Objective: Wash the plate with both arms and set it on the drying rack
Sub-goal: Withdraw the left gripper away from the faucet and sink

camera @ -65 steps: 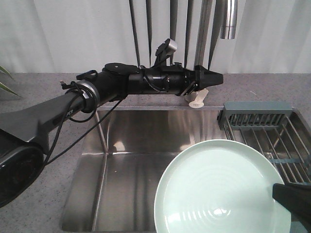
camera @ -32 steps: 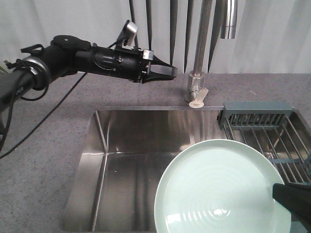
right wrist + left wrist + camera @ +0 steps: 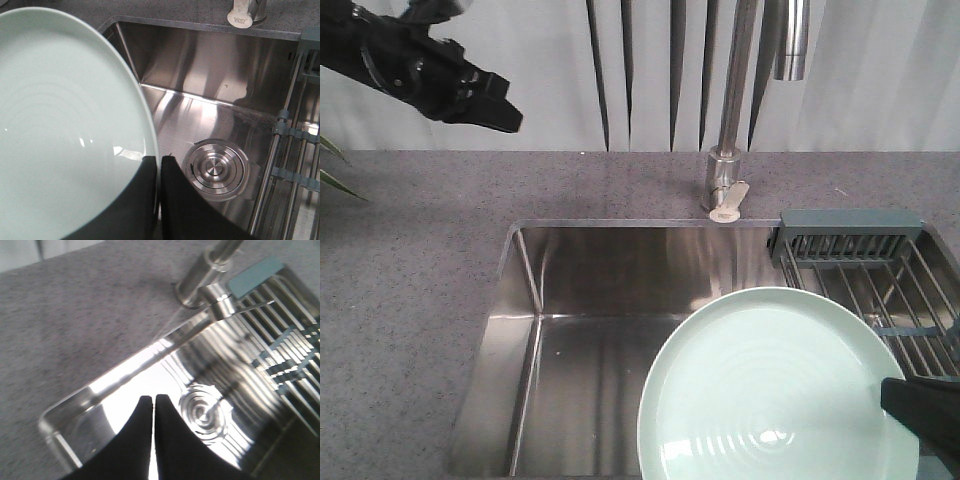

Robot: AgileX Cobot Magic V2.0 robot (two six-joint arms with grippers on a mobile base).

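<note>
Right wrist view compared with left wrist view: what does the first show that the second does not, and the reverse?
Only the right wrist view shows the round pale mint-green plate, its rim clamped in the right gripper. Only the left wrist view shows the left gripper, shut and empty. Both show the shiny steel sink basin, its round steel drain and the steel-wire drying rack.

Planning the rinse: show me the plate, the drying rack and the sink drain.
plate (image 3: 770,385), front view, middle of its face.
drying rack (image 3: 850,222), front view, top of its grey-blue end piece.
sink drain (image 3: 215,169), right wrist view, centre of the strainer.
</note>
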